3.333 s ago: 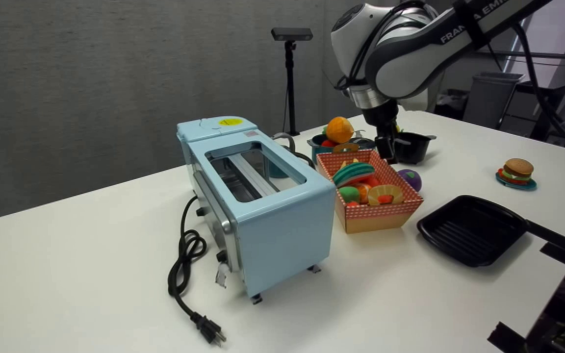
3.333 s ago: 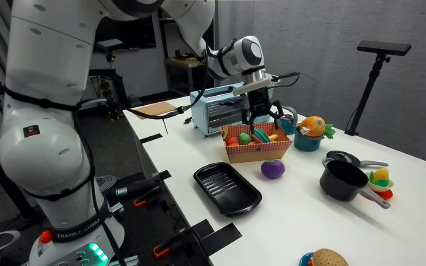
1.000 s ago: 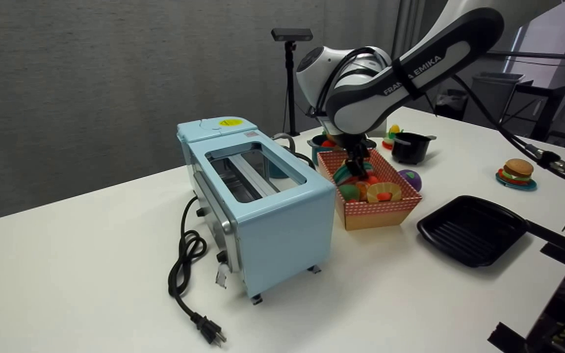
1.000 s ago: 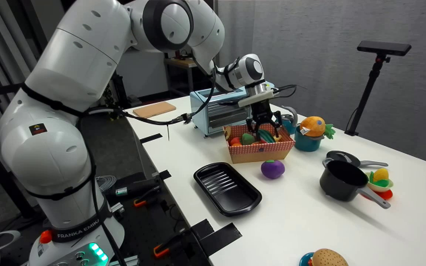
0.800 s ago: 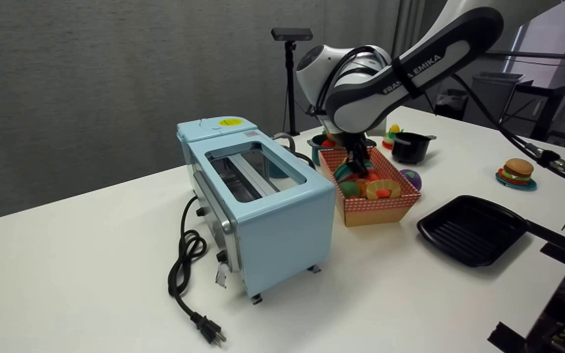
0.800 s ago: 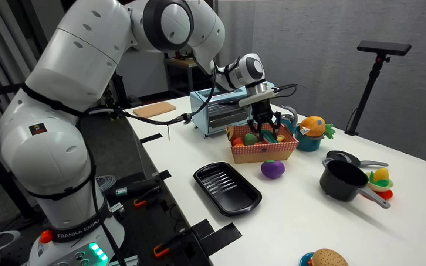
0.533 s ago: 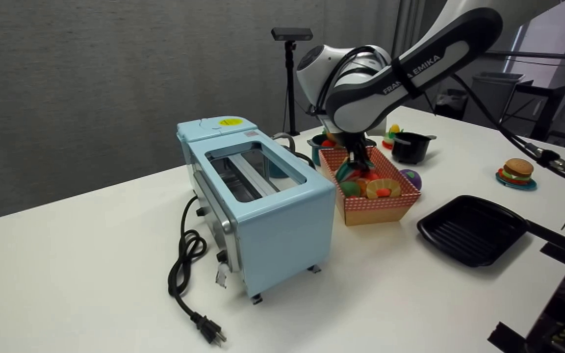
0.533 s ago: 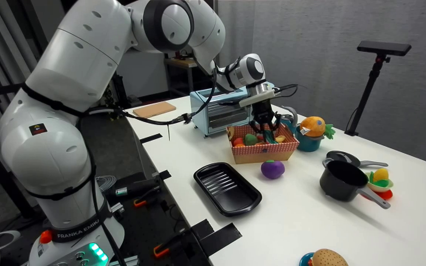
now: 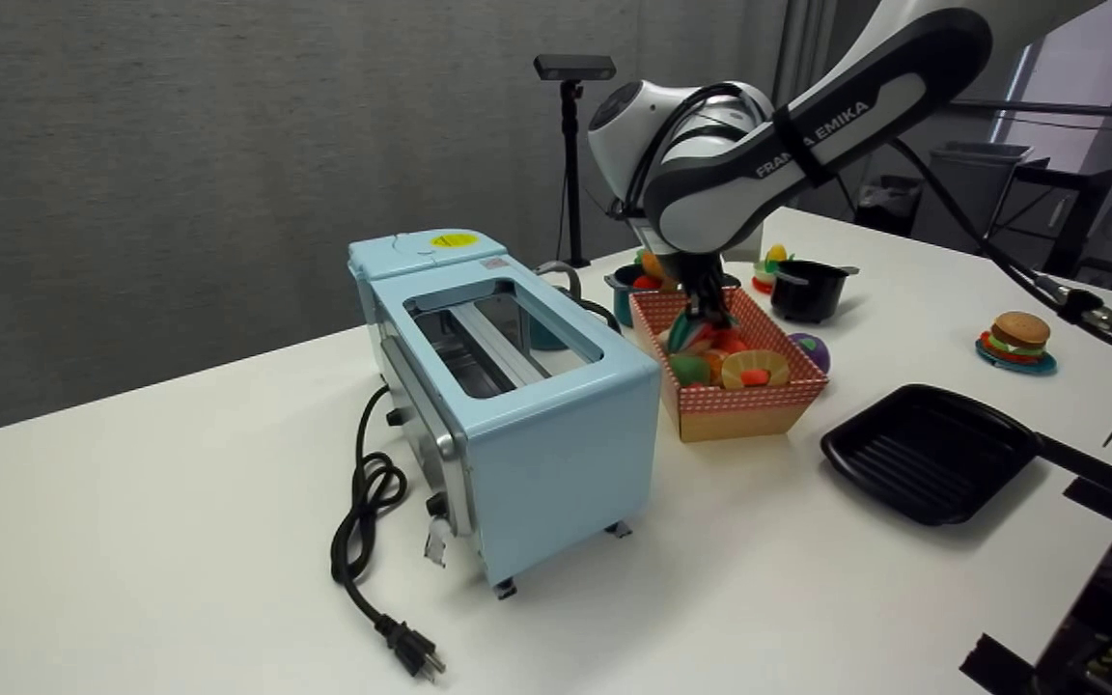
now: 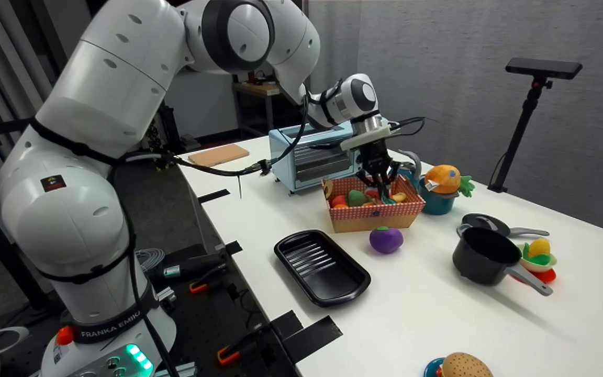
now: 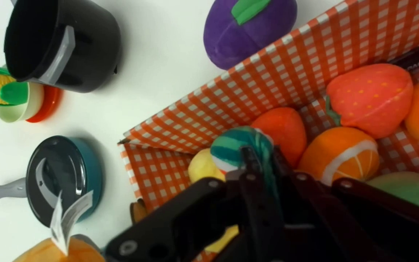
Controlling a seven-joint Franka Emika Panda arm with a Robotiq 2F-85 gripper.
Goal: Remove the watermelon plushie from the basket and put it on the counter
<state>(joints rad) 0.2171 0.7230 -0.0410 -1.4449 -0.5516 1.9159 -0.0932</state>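
While jaws are pinching watermelon-slice plushie [image 11: 234, 142] inside gingham-lined basket [image 9: 739, 425], removal step is apparently going on; next move is likely calling for lifting it straight out, toward tabletop [image 10: 422, 309].

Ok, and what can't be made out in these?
Watermelon: in the wrist view, partly hidden by the end effector, so the depth of grip is unclear.
Burger: in an exterior view, cut off by the bottom edge.
Black pot and purple toy: in the wrist view, cut off by the top edge.
Yellow sticker: in an exterior view, any print too small to read.
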